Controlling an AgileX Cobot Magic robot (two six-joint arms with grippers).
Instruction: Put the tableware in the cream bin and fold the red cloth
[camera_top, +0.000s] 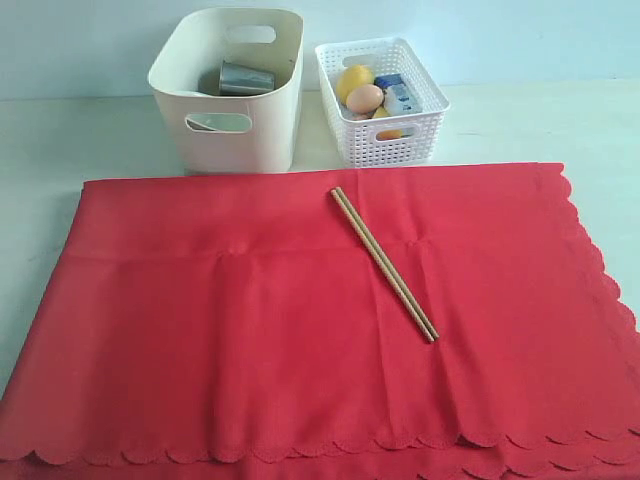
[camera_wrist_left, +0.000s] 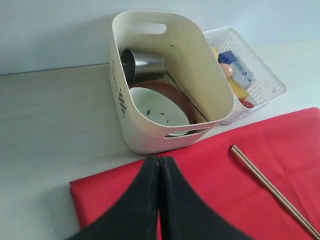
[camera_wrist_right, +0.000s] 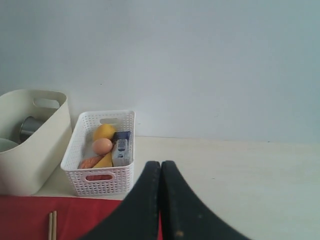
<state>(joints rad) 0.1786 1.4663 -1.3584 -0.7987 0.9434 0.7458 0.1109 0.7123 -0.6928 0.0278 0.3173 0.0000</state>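
- The red cloth (camera_top: 300, 330) lies spread out flat on the bench (camera_top: 90, 130). It fills the whole lower part of the outside picture.
- Its right and bottom edges are wavy. At the bottom, two wavy edges lie one on top of the other.
- The pair of wooden chopsticks (camera_top: 385, 263) lies on the red cloth, a bit right of the middle. The two sticks touch side by side and slant from upper left to lower right.
- The cream bin (camera_top: 240, 140) stands on the bench at the upper left of the middle, just past the top edge of the cloth.
- Inside the bin the steel cup (camera_top: 245, 78) lies on its side.
- The left wrist picture looks down into the bin. The pale bowl (camera_wrist_left: 157, 107) sits there on the brown plate (camera_wrist_left: 180, 92), and the bowl has a few dark bits in it.
- A white basket (camera_top: 385, 140) stands just right of the bin. It holds a yellow lemon (camera_top: 353, 78), an egg (camera_top: 365, 98) and a blue-white milk carton (camera_top: 400, 95).
- The left jaws are shut tight, the two black tips pressed together, with nothing in them. They hang over a corner of the red cloth near the bin.
- The right jaws are shut tight too and hold nothing. They are above the cloth's edge, near the white basket.
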